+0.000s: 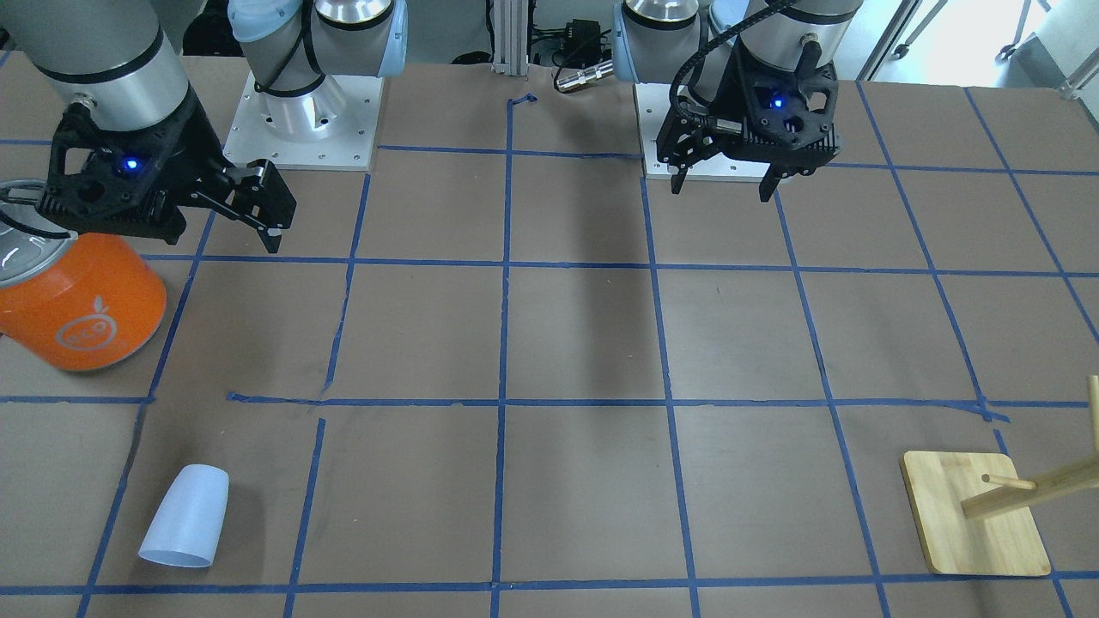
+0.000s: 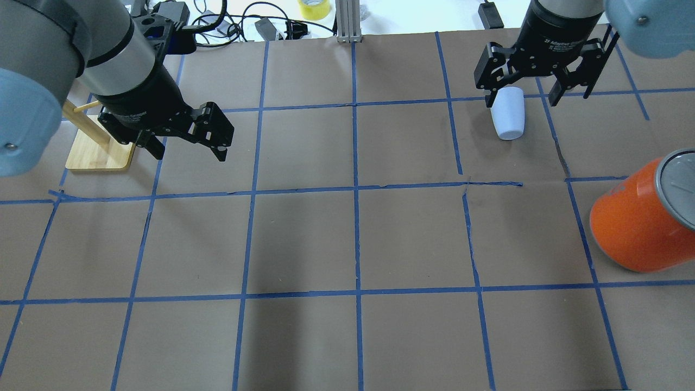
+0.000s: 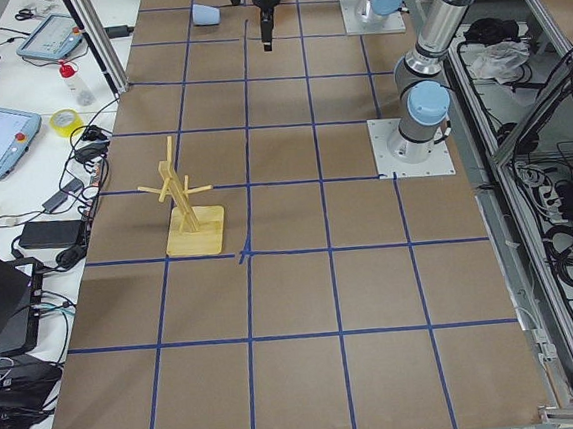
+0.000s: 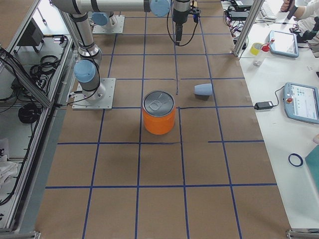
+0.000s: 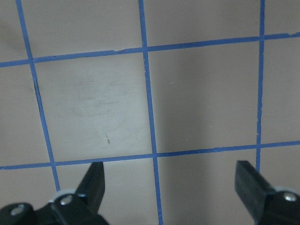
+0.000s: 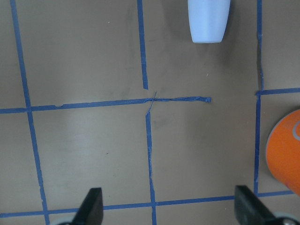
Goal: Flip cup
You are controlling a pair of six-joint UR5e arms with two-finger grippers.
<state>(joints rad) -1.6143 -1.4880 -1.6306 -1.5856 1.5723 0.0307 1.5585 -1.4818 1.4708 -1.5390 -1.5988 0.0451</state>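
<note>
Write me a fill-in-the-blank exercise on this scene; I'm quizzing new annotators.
The cup lies on its ____. The can on the table is coloured ____. The left tool and right tool are both ____, holding nothing. The wooden rack stands on the robot's ____ side.
Missing words: side; orange; open; left.

Silver-grey tubular arms (image 1: 112,69), pale blue joint caps (image 1: 258,21). Tipped with matte black left gripper (image 2: 190,155) and right gripper (image 2: 521,99), blue-lit.
</note>
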